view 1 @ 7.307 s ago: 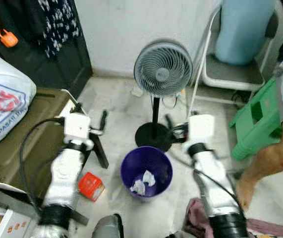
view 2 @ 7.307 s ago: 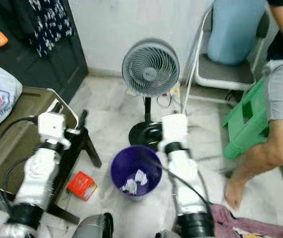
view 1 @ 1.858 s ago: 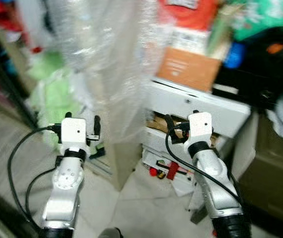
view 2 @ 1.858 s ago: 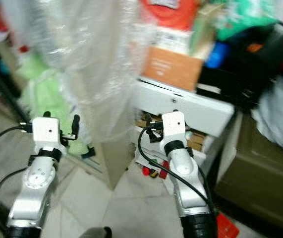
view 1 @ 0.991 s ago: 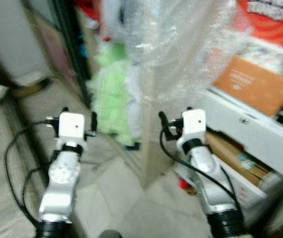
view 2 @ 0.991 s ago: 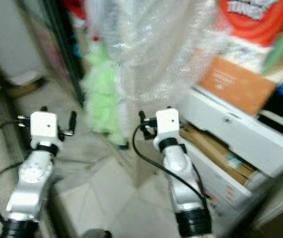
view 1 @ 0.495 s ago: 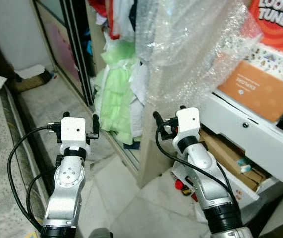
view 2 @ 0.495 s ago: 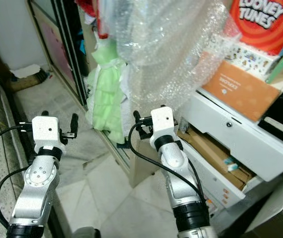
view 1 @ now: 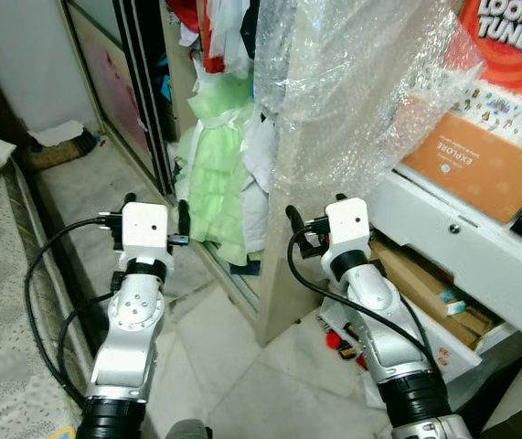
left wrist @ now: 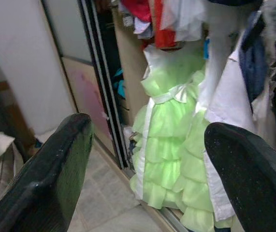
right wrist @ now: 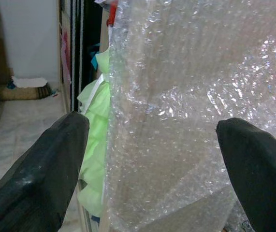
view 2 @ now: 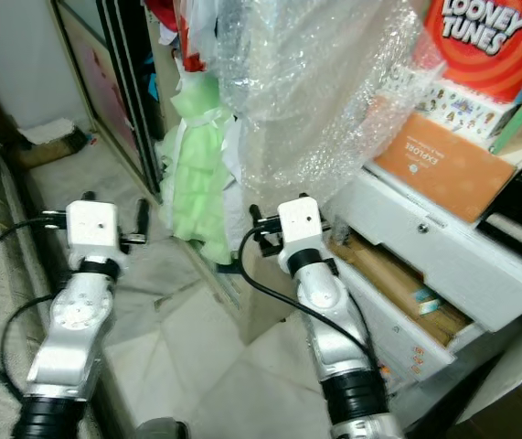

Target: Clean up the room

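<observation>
Both arms are raised in front of the robot, facing an open wardrobe. The left gripper [left wrist: 147,159] is hanging in the air with its fingers [left wrist: 55,174] spread wide and nothing between them, pointing at a light green ruffled dress [view 1: 213,174] at about 12 o'clock. The right gripper [right wrist: 147,159] is also spread wide and carrying nothing, pointing at a big sheet of bubble wrap [view 2: 311,91] draped over a tall beige panel [view 1: 290,265] at 1 o'clock.

The dress is hanging inside the wardrobe, just beside a white garment [left wrist: 225,96], with red and white clothes [view 1: 215,37] bunched above it at 11 o'clock. The black sliding door track and frame [view 1: 146,101] are running along at 10 o'clock, with a pink-tinted door panel [view 1: 105,82] next to them.

At 2 to 3 o'clock a white drawer unit [view 2: 443,247] is standing with its lower drawer pulled open and books or packets showing inside. An orange box [view 2: 439,165] is lying on top of it, and a red Looney Tunes box [view 2: 484,41] is leaning behind that. A small red object [view 1: 336,341] is lying on the tiled floor [view 1: 242,384] at the foot of the unit, too small to name. A mattress edge [view 1: 5,302] is running along at 8 o'clock.
</observation>
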Robot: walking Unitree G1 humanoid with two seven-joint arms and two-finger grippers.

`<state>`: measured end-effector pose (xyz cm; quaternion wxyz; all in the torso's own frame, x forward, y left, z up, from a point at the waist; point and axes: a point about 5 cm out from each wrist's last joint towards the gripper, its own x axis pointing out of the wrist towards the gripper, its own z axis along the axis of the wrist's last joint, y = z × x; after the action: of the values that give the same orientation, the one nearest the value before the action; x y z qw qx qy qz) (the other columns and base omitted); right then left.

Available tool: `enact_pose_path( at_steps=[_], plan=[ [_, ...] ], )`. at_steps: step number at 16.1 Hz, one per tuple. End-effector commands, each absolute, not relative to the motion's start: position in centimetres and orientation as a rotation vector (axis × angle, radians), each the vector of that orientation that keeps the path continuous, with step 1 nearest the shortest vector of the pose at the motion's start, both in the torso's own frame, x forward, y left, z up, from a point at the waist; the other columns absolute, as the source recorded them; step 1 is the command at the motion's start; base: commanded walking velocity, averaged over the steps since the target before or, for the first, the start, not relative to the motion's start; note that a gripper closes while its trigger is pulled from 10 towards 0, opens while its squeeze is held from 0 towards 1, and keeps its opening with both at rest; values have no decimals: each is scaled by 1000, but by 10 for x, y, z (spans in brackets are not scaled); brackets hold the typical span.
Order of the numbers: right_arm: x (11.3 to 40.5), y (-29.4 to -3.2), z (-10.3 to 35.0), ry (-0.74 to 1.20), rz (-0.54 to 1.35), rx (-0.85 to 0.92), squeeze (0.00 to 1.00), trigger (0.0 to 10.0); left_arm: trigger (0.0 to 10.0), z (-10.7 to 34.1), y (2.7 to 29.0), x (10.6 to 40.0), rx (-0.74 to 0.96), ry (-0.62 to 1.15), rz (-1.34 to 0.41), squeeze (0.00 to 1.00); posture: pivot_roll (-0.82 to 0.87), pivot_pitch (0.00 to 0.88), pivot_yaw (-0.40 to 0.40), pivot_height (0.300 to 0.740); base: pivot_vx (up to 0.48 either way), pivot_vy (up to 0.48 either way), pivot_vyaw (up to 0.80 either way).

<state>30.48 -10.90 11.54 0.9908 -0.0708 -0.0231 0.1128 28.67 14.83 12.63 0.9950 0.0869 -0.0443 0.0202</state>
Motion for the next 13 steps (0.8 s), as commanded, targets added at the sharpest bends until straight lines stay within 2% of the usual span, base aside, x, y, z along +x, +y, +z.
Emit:
enact_pose_path(
  at_steps=[1, 5, 9, 11, 13],
  plan=[
    [303, -117, 113, -46, 196, -162, 0, 10000, 10000, 128, 148, 289, 178, -92, 30, 0, 43, 0, 0, 740, 0, 0, 0],
    [298, -135, 109, -31, 123, -170, 0, 10000, 10000, 123, 155, 280, 195, -64, 25, 0, 47, 0, -11, 740, 0, 0, 0],
    [283, -158, 111, -32, 45, -178, 0, 10000, 10000, 103, 183, 248, 218, 31, 61, 0, 60, 0, -23, 740, 0, 0, 0],
    [261, -167, 104, 9, 13, -147, 0, 10000, 10000, 88, 193, 230, 226, 98, 64, 0, 50, 0, -13, 740, 0, 0, 0],
    [251, -170, 96, 39, -20, -105, 0, 10000, 10000, 84, 188, 227, 228, 118, 20, 0, 39, 0, 3, 740, 0, 0, 0]
  ],
)
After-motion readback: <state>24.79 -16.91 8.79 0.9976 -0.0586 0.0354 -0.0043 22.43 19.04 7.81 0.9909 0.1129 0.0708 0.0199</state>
